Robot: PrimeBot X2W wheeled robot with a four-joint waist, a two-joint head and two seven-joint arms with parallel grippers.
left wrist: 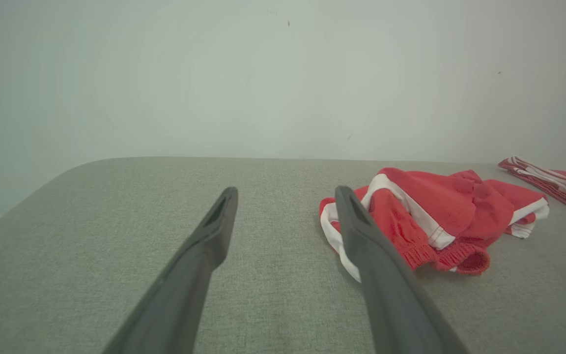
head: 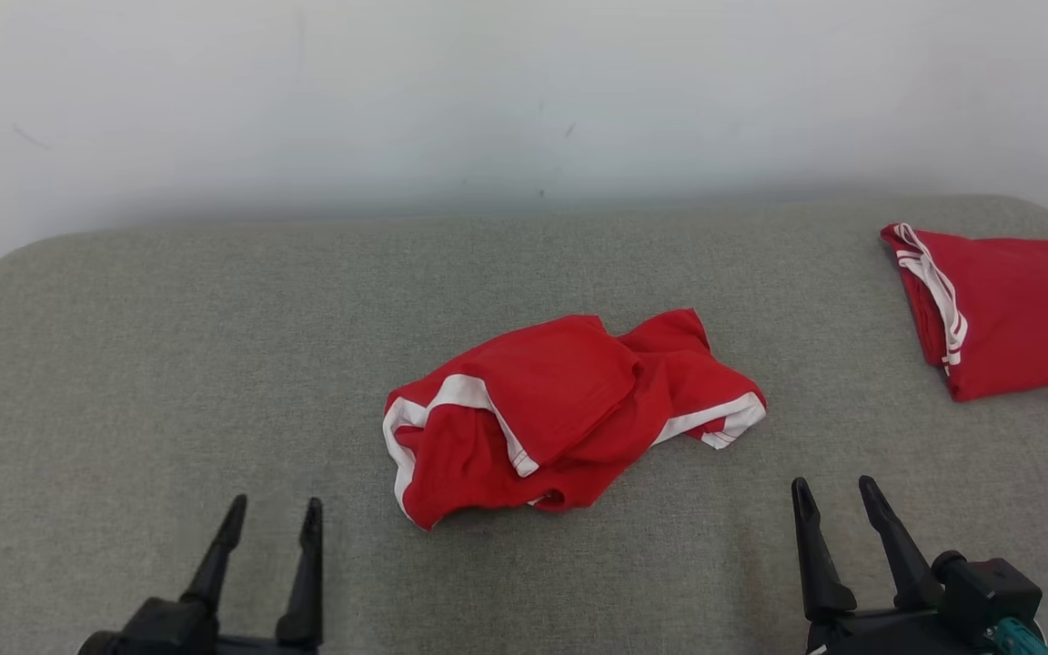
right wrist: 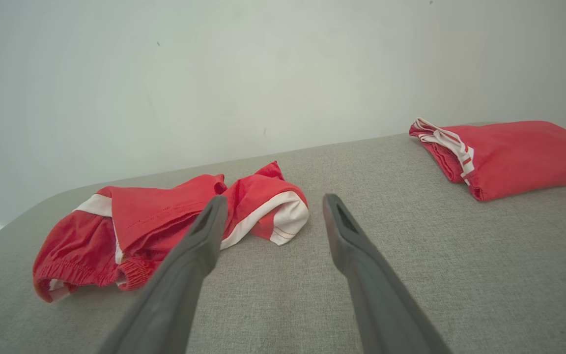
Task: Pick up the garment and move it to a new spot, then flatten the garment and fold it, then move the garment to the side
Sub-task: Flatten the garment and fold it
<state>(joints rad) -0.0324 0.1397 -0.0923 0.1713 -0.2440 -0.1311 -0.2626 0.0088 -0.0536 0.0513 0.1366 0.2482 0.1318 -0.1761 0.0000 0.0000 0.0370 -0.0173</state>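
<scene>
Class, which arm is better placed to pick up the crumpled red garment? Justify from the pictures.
Right, narrowly. Both tools are open and empty, but the right tool sits closer to the crumpled garment, whose white-trimmed hem juts toward it. The left tool is slightly farther.

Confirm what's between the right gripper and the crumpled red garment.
Nothing: bare grey fabric surface between the right gripper and the crumpled garment, seen in the head view.

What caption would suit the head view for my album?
Open grippers, left and right, wait before crumpled red shorts; a folded pair lies aside.
</scene>
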